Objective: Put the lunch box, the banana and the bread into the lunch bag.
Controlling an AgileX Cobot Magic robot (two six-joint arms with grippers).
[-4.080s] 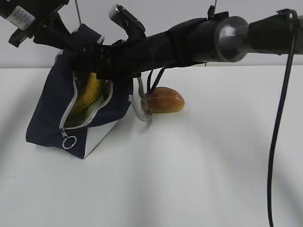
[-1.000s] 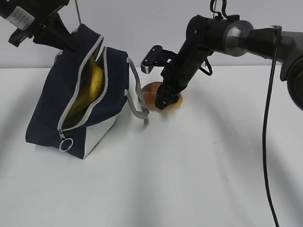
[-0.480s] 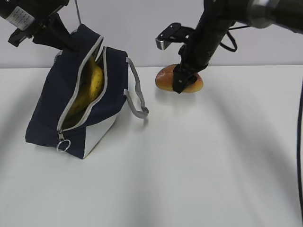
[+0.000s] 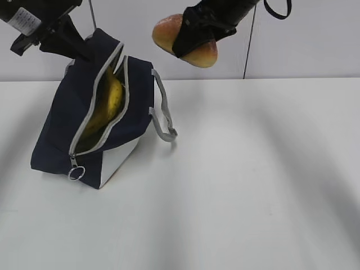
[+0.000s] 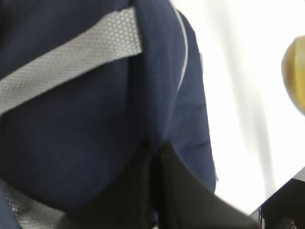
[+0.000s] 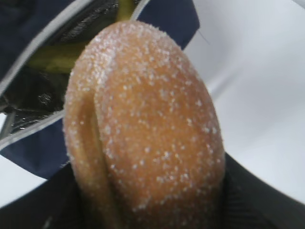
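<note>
The navy lunch bag leans on the table at the left with its zipper open, and the yellow banana lies inside it. My left gripper is shut on the bag's upper fabric edge, its fingers pinched together. My right gripper holds the golden-brown bread in the air, above and to the right of the bag's mouth. In the right wrist view the bread fills the frame between the fingers, with the bag's opening and the banana beyond it. The lunch box is in view at the left.
A grey strap handle loops out from the bag's right side onto the white table. The zipper's ring pull hangs at the bag's lower front. A thin cable hangs against the wall behind.
My right gripper has lifted the bread off the table and carried it up and left toward the top of the bag. The left gripper and the bag have stayed put.
</note>
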